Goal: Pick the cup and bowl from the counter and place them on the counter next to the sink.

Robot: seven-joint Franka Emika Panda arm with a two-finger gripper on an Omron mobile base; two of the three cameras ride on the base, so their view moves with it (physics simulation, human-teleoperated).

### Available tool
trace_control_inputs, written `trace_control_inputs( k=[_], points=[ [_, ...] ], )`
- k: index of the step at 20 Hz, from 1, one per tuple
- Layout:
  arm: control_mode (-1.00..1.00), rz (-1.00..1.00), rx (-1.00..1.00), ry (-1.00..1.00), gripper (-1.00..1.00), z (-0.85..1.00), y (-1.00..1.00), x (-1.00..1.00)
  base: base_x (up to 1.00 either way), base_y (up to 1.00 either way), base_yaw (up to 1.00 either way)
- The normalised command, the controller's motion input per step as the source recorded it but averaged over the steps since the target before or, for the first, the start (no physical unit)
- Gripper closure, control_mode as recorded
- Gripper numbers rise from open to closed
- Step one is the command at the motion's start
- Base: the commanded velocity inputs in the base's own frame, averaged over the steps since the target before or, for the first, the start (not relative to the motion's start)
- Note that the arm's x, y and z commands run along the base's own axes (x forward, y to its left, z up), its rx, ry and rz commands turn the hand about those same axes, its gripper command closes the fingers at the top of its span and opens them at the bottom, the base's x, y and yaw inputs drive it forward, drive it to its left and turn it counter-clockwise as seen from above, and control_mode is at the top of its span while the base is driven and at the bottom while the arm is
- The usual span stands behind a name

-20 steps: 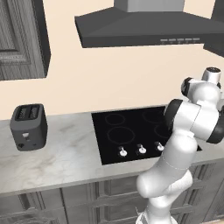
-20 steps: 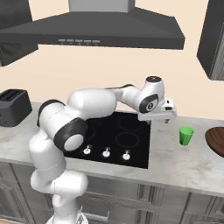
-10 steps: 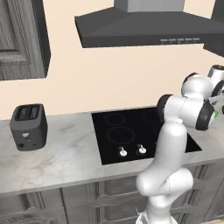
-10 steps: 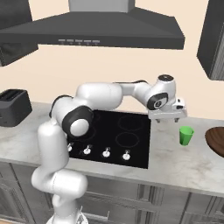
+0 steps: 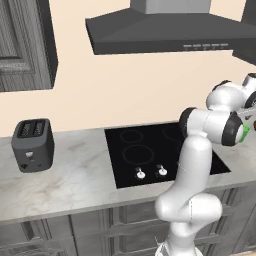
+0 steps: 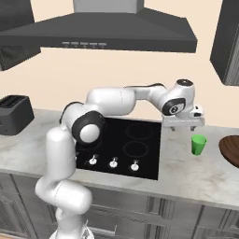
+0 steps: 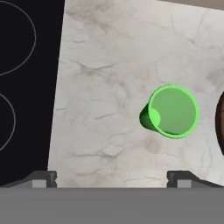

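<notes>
Marbled pale stone runs along the lower half of the right base view, a table [image 6: 196,175] over dark grey cabinet fronts, with the black glass cooktop [image 6: 126,149] sunk into its middle. On the bare stretch at centre right stands the green cup [image 6: 199,144], upright and apart from everything; at the right edge the rim of the brown wooden bowl [image 6: 231,150] cuts into frame. Above and a little left of the cup hangs the end effector [image 6: 184,125], released, its jaws spread wide and empty.

In the hand view the cup [image 7: 173,111] sits right of centre, its open mouth facing the camera, the bowl [image 7: 220,124] at the right edge. The cup lies off the jaws' midline, toward the right fingertip [image 7: 183,178].

The step in hand looks like lining up over the cup. Doing it well means shifting until the cup sits between the fingertips, then descending straight, closing low on the wall and keeping clear of the bowl. Far back at left stands the black toaster [image 6: 14,114], left of the cooktop.
</notes>
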Motion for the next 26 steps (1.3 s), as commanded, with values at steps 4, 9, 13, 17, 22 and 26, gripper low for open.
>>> trace_control_inputs(
  k=[4, 9, 13, 17, 22, 26],
  points=[
    [-1.00, 0.00, 0.00, 0.00, -1.00, -0.34, -0.10, 0.00, 0.00, 0.00, 0.00],
    [-1.00, 0.00, 0.00, 0.00, -1.00, -0.34, -0.01, 0.00, 0.00, 0.00, 0.00],
    [-1.00, 0.00, 0.00, 0.00, -1.00, -0.14, 0.00, 0.04, 0.00, 0.00, 0.00],
    [-1.00, 0.00, 0.00, 0.00, -1.00, -0.09, -0.17, 0.10, 0.00, 0.00, 0.00],
    [-1.00, 0.00, 0.00, 0.00, -1.00, -0.02, -0.27, 0.17, 0.00, 0.00, 0.00],
    [-1.00, 0.00, 0.00, 0.00, -1.00, 0.00, -0.24, 0.32, 0.00, 0.00, 0.00]
  ],
)
